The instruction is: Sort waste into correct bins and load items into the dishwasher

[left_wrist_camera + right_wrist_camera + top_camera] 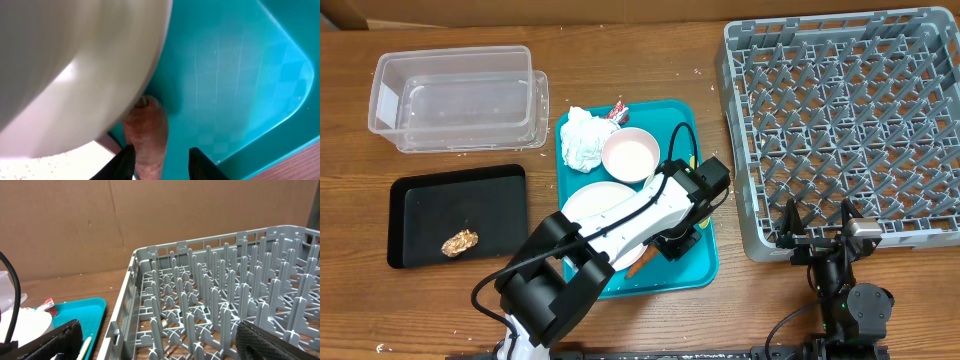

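Where carrot (147,135) lies, teal tray (235,75) holds napkin (583,138) too.

My left arm (638,212) is a white link between boxy black joints, a black cable (682,135) looping over it. My right arm (850,300) is mostly black, its fingers (272,342) finely textured.

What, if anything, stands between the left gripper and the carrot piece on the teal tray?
Nothing visible does. The left gripper has its open jaws either side of the carrot piece on the teal tray. The white plate only meets the carrot's far end, beyond the jaws.
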You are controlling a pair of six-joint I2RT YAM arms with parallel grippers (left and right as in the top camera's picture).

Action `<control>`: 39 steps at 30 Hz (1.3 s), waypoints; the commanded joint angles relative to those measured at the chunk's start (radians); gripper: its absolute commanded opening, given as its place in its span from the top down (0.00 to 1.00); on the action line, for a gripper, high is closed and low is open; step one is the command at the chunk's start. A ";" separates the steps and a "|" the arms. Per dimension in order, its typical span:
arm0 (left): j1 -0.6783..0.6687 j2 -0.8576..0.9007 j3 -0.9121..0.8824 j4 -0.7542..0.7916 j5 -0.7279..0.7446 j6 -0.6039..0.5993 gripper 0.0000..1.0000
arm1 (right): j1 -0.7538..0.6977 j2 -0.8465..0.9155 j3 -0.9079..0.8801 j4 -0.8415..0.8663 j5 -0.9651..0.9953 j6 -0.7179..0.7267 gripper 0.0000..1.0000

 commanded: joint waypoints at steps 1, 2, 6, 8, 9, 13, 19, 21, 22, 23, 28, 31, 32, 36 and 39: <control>-0.008 0.030 -0.050 -0.067 0.006 0.030 0.60 | -0.001 -0.010 -0.010 0.007 -0.002 -0.003 0.00; -0.008 0.030 -0.050 -0.079 0.002 0.030 0.60 | -0.001 -0.010 -0.010 0.007 -0.002 -0.003 0.00; -0.008 0.030 -0.050 -0.081 0.010 0.026 0.58 | -0.001 -0.010 -0.010 0.007 -0.002 -0.003 0.00; -0.008 0.030 -0.050 -0.081 0.019 0.025 0.57 | -0.001 -0.010 -0.010 0.007 -0.002 -0.003 0.00; -0.008 0.030 -0.050 -0.080 0.032 0.026 0.57 | -0.001 -0.010 -0.010 0.007 -0.002 -0.003 0.00; -0.008 0.030 -0.050 -0.068 0.039 0.026 0.56 | -0.001 -0.010 -0.010 0.007 -0.002 -0.003 0.00; -0.008 0.030 -0.050 -0.028 0.039 0.027 0.54 | -0.001 -0.010 -0.010 0.007 -0.002 -0.003 0.00; -0.008 0.030 -0.050 -0.016 0.039 0.027 0.53 | -0.001 -0.010 -0.010 0.007 -0.002 -0.003 0.00; -0.008 0.030 -0.050 -0.008 0.039 0.027 0.53 | -0.001 -0.010 -0.010 0.007 -0.002 -0.003 0.00; -0.008 0.030 -0.050 -0.005 0.039 0.027 0.53 | -0.001 -0.010 -0.010 0.007 -0.002 -0.003 0.00; -0.008 0.030 -0.053 -0.002 0.039 0.027 0.49 | -0.001 -0.010 -0.010 0.007 -0.002 -0.003 0.00; -0.008 0.030 -0.077 0.002 0.039 0.027 0.46 | -0.001 -0.010 -0.010 0.007 -0.002 -0.003 0.00; -0.008 0.030 -0.088 0.006 0.040 0.026 0.48 | -0.001 -0.010 -0.010 0.007 -0.002 -0.003 0.00; -0.008 0.030 -0.097 0.011 0.047 0.026 0.51 | -0.001 -0.010 -0.010 0.007 -0.002 -0.003 0.00; -0.008 0.030 -0.096 0.005 0.050 0.027 0.47 | -0.001 -0.010 -0.010 0.007 -0.002 -0.003 0.00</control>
